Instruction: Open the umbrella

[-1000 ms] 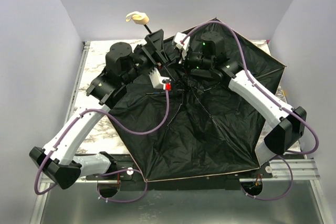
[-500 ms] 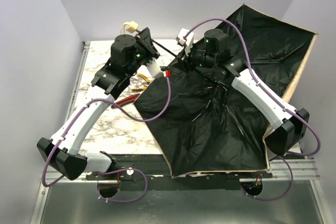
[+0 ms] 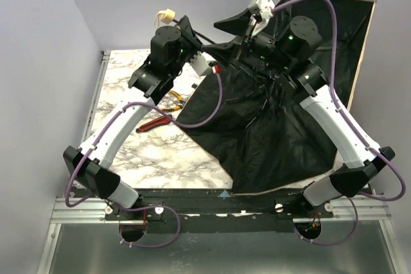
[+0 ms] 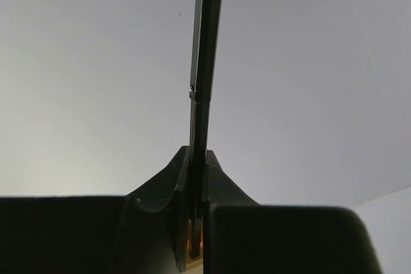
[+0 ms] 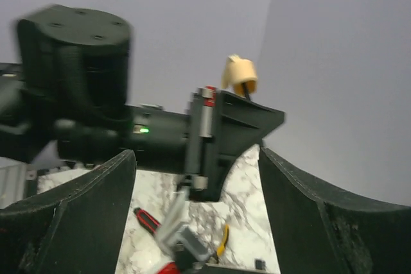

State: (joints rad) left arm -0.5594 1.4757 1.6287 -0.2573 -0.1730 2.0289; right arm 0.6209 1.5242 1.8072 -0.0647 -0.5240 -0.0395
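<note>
Left gripper (image 4: 198,222) clamps the shaft of the umbrella (image 4: 205,43), right gripper (image 5: 196,187) spread wide.

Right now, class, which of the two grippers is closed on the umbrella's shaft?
The left gripper, pinching the umbrella's shaft near its beige knob; the right gripper stands wide open, holding nothing.
</note>
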